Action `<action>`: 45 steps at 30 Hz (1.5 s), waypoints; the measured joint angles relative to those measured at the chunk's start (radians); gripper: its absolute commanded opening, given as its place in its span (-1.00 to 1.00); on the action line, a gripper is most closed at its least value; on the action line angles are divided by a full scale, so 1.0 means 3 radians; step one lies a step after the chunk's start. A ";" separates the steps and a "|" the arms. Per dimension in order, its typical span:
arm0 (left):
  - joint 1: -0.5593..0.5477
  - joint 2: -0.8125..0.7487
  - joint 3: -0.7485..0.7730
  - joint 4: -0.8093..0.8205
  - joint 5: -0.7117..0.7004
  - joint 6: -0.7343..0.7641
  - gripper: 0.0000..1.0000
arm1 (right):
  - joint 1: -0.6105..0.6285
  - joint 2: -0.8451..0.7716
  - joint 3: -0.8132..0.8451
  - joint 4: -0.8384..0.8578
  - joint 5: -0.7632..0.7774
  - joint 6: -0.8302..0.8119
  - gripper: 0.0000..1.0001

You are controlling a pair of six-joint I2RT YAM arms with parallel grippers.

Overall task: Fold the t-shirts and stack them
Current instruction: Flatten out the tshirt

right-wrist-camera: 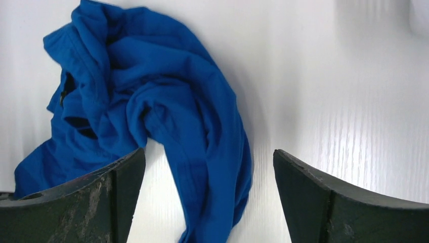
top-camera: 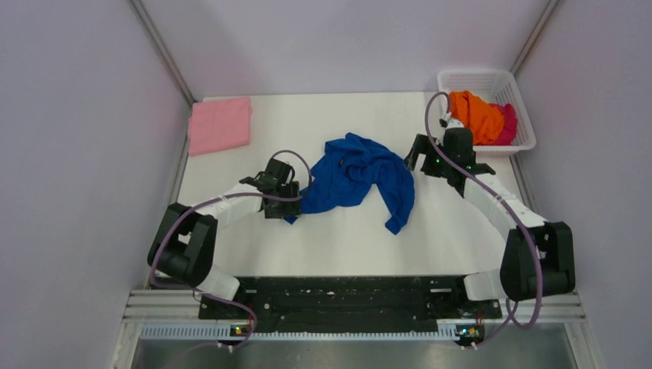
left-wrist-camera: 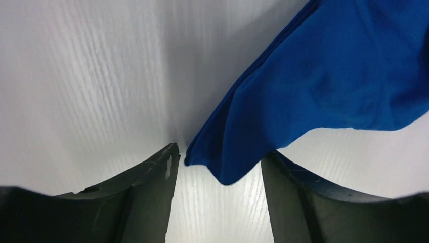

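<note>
1. White table point(top-camera: 323, 246) fills the booth between plain pale walls, with both arms bolted at its 6 o'clock edge.
2. Blue tee point(top-camera: 357, 173) lies crumpled at the middle of the table, unfolded, with one long tail of cloth trailing toward 5 o'clock.
3. Left gripper point(top-camera: 286, 206) sits low at the tee's 8 o'clock corner. In the left wrist view its fingers point(left-wrist-camera: 152, 172) are spread wide, and that blue corner point(left-wrist-camera: 238, 152) hangs in the gap between them without being pinched.
4. Right gripper point(top-camera: 417, 156) is just beside the tee's 3 o'clock edge. It too is spread wide and holds nothing. From its wrist camera, the bunched tee point(right-wrist-camera: 152, 101) lies on the table beyond the fingers point(right-wrist-camera: 116, 182), mostly toward the left one.
5. Pink tee point(top-camera: 220, 124) lies folded flat in the 10 o'clock corner, well apart from both arms.
6. Basket point(top-camera: 477, 77), white mesh, stands in the 2 o'clock corner. An orange tee point(top-camera: 475, 115) heaps up inside it, with a magenta tee point(top-camera: 507, 123) touching it on its 3 o'clock side.
</note>
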 measured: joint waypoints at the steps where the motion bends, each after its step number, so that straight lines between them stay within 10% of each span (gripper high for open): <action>1: 0.0000 0.0042 0.0000 0.0047 0.0023 0.0033 0.20 | 0.0027 -0.0114 -0.0089 -0.0023 0.0042 0.0036 0.84; 6: 0.0000 0.0111 0.0005 0.0230 0.0036 0.0112 -0.19 | 0.0278 -0.0586 -0.0458 -0.0284 0.0261 0.0200 0.77; 10: 0.0001 0.0177 0.0003 0.0445 0.0066 0.0130 -1.00 | 0.0637 -0.0726 -0.0690 -0.0567 0.0445 0.0318 0.64; 18: 0.0000 0.0217 -0.0014 0.0612 0.0367 0.0125 -1.00 | 0.1312 -0.0543 -0.1022 -0.0676 0.0556 0.0655 0.17; 25: 0.0000 -0.0315 -0.0135 0.0546 0.0816 0.0020 -1.00 | 0.1373 -0.0210 -0.1057 -0.0362 0.0834 0.0874 -1.00; 34: 0.0116 -0.0880 0.0205 0.0964 0.1137 -0.0272 -1.00 | 0.1136 -0.0567 -0.0245 -0.0645 0.1694 0.0567 -1.00; 45: 0.1094 -0.0919 0.1362 0.1389 0.1195 -0.0727 -1.00 | 0.0725 -0.0951 0.1100 -0.0282 0.2007 -0.0296 -1.00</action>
